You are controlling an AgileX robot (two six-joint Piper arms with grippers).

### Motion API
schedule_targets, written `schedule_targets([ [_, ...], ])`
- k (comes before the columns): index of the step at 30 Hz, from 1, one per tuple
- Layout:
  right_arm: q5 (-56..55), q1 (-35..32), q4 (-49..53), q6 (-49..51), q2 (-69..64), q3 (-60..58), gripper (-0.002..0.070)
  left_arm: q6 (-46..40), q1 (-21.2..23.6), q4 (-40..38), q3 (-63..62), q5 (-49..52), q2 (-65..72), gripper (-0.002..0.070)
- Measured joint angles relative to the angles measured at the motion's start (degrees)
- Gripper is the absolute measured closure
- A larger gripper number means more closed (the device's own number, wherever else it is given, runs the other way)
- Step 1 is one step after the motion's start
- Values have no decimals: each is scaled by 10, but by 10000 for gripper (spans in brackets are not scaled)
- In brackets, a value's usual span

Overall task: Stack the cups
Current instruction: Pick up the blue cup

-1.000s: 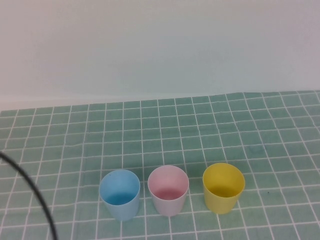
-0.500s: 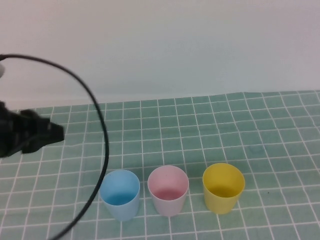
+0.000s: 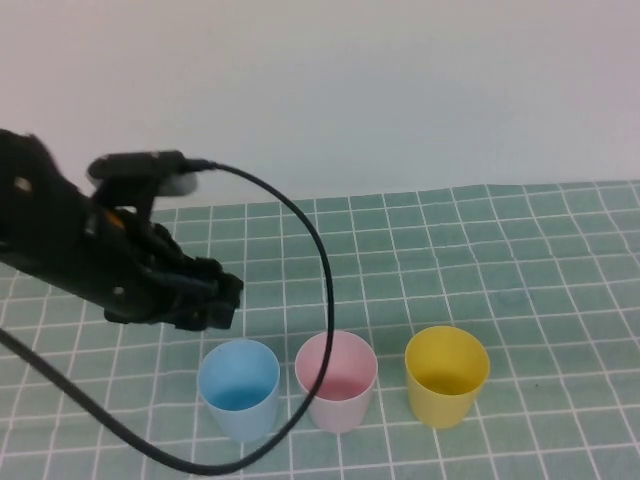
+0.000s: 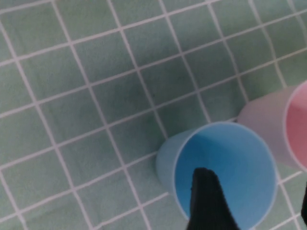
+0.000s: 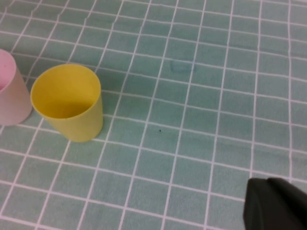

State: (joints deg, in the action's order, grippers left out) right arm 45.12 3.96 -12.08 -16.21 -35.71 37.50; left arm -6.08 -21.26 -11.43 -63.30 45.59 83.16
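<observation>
Green grid-patterned mat is covering the table under a plain pale wall, and three smooth, handleless tapered cups are standing upright in a row near its front edge, mouths up, long axes vertical, no lettering showing: light blue cup on the left, pale pink cup just beside it in the middle, yellow cup a little apart on the right. Left gripper is hovering just behind and above the light blue cup with fingers spread apart, one hanging over the cup's mouth, its black cable looping across the pink cup. Right gripper is sitting closed, well apart from the yellow cup, touching nothing.
</observation>
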Motion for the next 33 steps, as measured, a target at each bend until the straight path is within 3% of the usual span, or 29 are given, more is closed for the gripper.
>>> schedule_targets([
  [4, 18, 0, 0, 0, 0, 0, 678, 61, -32, 70, 0, -13, 24, 284],
  [18, 57, 0, 0, 0, 0, 0, 678, 65, -32, 74, -1, 1, 146, 293],
  [21, 58, 0, 0, 0, 0, 0, 678, 68, -32, 74, -1, 6, 162, 369],
  [26, 58, 0, 0, 0, 0, 0, 678, 81, -32, 83, -4, 13, 167, 610],
  [28, 58, 0, 0, 0, 0, 0, 678, 81, -32, 96, -22, 34, 167, 648],
  [33, 58, 0, 0, -5, 0, 0, 678, 81, -32, 147, -117, 135, 167, 660],
])
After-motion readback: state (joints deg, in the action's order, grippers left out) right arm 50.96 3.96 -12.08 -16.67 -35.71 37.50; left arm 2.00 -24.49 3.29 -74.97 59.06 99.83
